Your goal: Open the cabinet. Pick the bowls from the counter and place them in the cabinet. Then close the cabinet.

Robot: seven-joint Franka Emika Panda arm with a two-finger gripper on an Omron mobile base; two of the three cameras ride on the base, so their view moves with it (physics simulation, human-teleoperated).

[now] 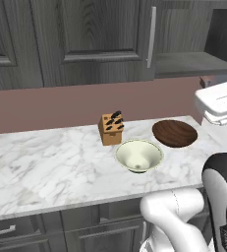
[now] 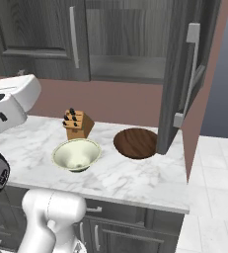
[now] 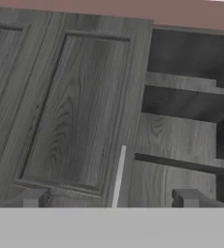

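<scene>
Wooden bowl [image 2: 135, 143] partly behind cabinet door [image 2: 184, 74]

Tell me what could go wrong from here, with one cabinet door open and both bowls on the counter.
1. The right door stands swung out over the counter, right beside the wooden bowl; lifting that bowl could knock the door.
2. The left door is shut, so only half the cabinet is open for placing.
3. The open gripper is well back from the cabinet and could bump the cream bowl when reaching for it.
</scene>
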